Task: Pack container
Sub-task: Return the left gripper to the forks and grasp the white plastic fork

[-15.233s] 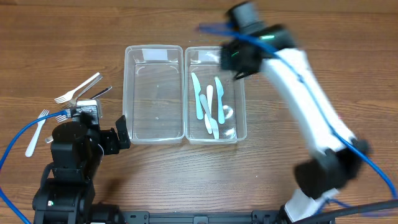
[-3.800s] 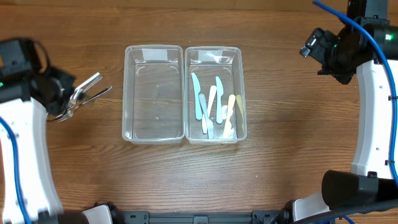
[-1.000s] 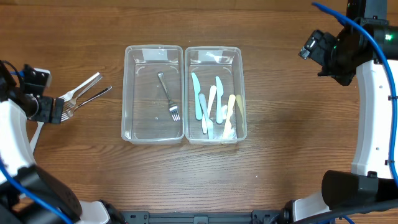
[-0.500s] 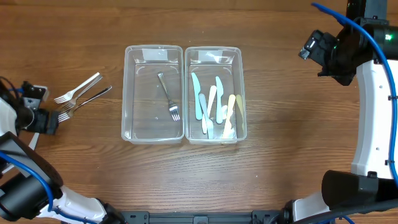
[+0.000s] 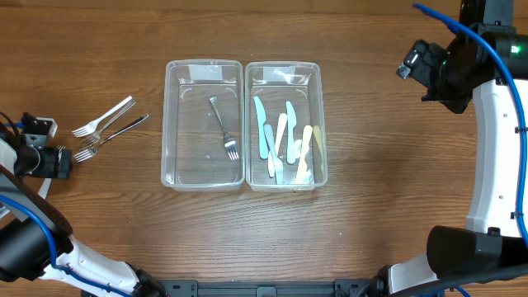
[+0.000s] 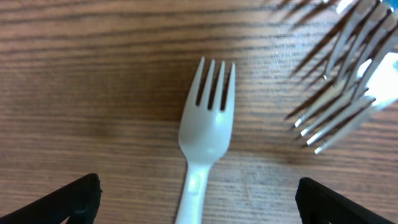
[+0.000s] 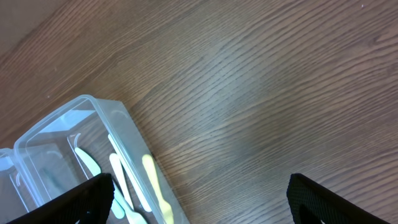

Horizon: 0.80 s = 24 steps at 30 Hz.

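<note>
While your left gripper [image 6: 199, 204] hangs low over the brown wooden table [image 5: 371, 231] at its far left edge, its jaws stand wide apart with nothing clamped. In the left wrist view the small white plastic fork [image 6: 208, 134] lies flat between the two fingertips, tines pointing away from the camera and its handle running down the middle of the gap, clear of both fingers. Just to the right of it you have a loose bunch of shiny metal forks [image 5: 107, 125] lying on the wood, their tines toward the gripper and their handles angled up toward the containers. Next comes the left clear rectangular plastic container [image 5: 164, 124], which holds a single slim metal fork [image 5: 223, 128] lying on its floor, tines toward the near end. Touching its right wall is the right clear rectangular plastic container [image 5: 322, 124], holding a pile of pale plastic knives [image 5: 264, 128] in blue, white and yellow. Well apart from both, at the upper right, your right gripper [image 7: 214, 202] is held above bare wood with its jaws spread and empty.
</note>
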Each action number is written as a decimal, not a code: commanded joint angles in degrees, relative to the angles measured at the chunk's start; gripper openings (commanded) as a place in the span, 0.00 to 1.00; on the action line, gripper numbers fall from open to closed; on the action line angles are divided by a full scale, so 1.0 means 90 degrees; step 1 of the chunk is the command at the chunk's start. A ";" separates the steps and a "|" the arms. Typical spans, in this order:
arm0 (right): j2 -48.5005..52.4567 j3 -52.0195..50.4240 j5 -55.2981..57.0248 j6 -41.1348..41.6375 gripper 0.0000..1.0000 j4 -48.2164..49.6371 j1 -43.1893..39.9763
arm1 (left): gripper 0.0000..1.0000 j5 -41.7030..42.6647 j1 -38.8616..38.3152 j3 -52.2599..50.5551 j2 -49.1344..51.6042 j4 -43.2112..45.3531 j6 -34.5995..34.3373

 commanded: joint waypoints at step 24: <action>-0.0015 0.0005 0.0012 -0.0039 0.91 -0.0046 -0.0015 | 0.90 0.0500 -0.0311 0.0027 0.0872 0.0279 -0.0998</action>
